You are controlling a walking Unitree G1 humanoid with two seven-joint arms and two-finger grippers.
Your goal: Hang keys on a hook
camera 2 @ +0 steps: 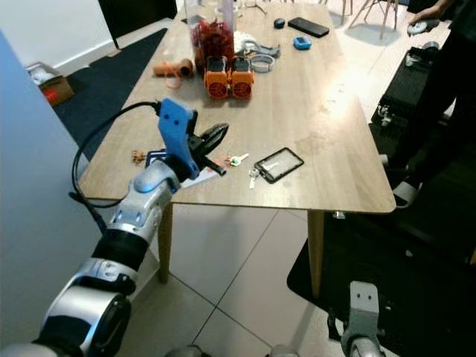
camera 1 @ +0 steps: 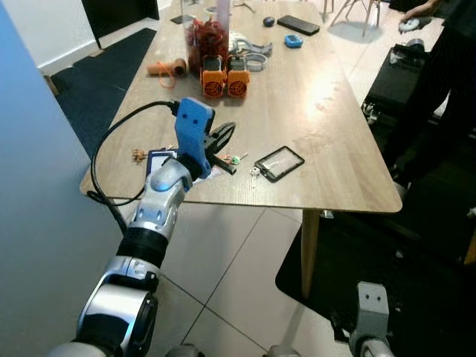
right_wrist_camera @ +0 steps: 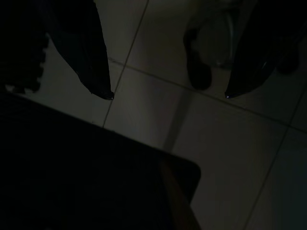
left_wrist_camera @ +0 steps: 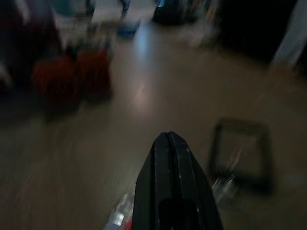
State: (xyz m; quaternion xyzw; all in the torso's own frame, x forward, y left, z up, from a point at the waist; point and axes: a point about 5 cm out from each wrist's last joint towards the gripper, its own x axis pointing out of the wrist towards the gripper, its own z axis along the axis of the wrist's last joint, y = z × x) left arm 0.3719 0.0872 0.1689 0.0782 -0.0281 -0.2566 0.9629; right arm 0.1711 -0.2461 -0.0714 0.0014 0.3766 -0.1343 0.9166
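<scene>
At the near edge of the wooden table [camera 1: 327,141], towards its left corner, the left gripper [camera 2: 216,138] is stretched out low over the top with its two black fingers pressed together, holding nothing that I can make out. The keys [camera 2: 239,159] lie flat on the wood just beyond its tips, a silver one with a green tag, and another small key [camera 2: 253,175] sits by the black-framed card holder [camera 2: 280,164] closer to the edge. A small card [camera 1: 158,161] rests under the arm near the corner. Further up the table stand two orange blocks [camera 1: 225,78]. The right gripper [right_wrist_camera: 165,96] hangs idle near the floor tiles, fingers spread apart. By my reckoning the job has barely begun: the keys are not yet picked up, and I can see no hook anywhere, so grasping, carrying and hanging all remain.
</scene>
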